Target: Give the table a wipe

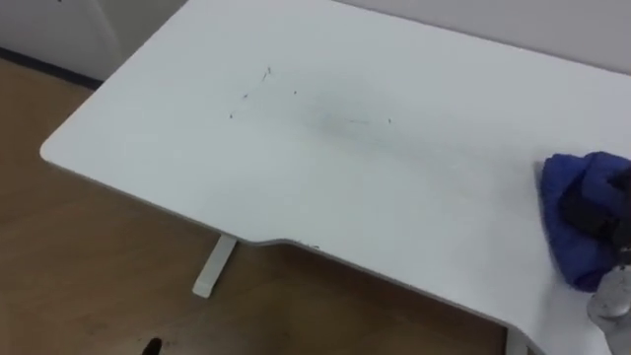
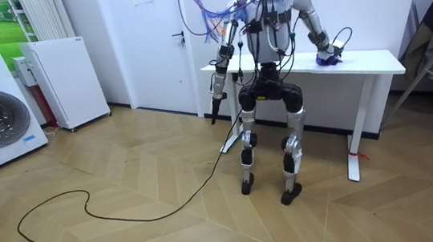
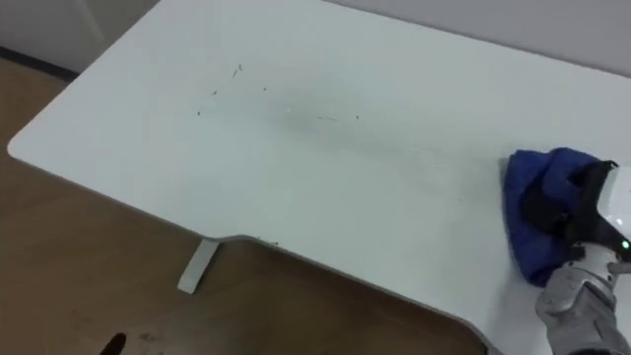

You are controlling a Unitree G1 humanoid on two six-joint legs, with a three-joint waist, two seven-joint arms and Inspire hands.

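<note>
1. At the white table's [image 3: 296, 158] right end, the blue cloth [image 3: 532, 182] lies bunched; my right hand [image 3: 584, 222] curls into it.
2. Likely soft, light, limp: grip the bunched middle, press flat.
3. My left hand [image 2: 216, 97] hangs beside me.

White table [image 1: 394, 197] — blue cloth [image 1: 562, 192], rt edge

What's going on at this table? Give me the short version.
The robot stands at the white table, facing it. Its right hand rests on a bunched blue cloth at the table's right end. Faint dark marks lie further left on the top, apart from the cloth. Its left hand hangs by its side, off the table.
</note>
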